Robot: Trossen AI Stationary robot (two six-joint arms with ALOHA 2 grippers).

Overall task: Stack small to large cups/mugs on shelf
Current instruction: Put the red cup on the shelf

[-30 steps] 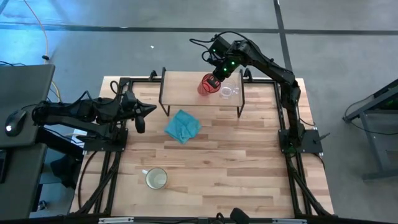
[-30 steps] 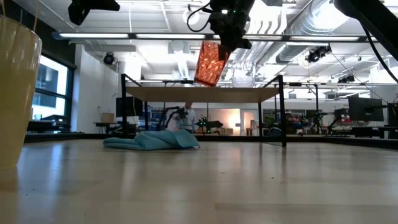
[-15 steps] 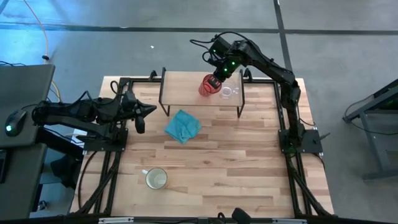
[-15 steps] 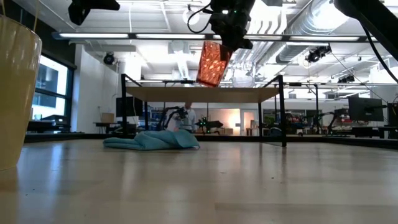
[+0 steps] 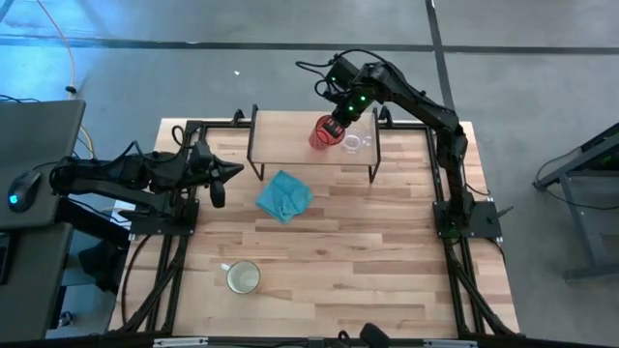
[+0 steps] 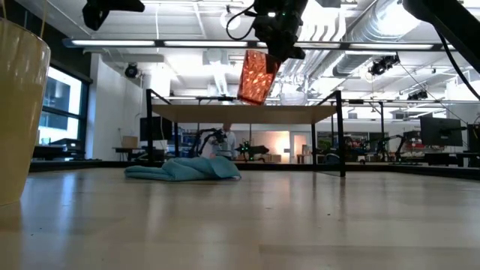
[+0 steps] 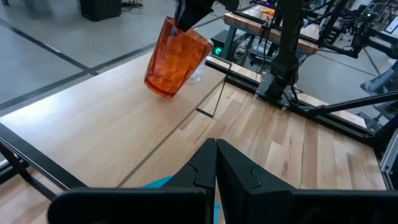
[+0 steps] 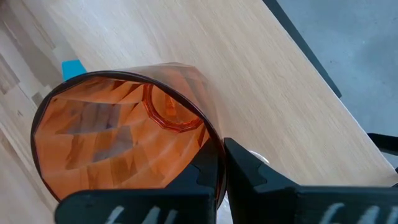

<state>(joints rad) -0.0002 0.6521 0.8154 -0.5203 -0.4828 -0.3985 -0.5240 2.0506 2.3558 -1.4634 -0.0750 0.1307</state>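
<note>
Tumbler (image 5: pixel 322 132) is drifting slightly toward clear cup (image 5: pixel 354 143) versus a second ago; right claw (image 5: pixel 336 126) is pinching its rim, holding it tilted above shelf (image 5: pixel 280 137). Left claw (image 5: pixel 221 174) is sitting closed, empty.

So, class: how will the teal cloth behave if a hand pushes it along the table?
The teal cloth lies crumpled in soft folds, so it is probably floppy and would bunch rather than slide whole. It looks thin, so likely light, and being flat it cannot roll.

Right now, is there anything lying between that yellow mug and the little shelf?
Yes: in the high view a teal cloth lies on the table between the cream-yellow mug and the shelf; otherwise that stretch is bare wood.
</note>
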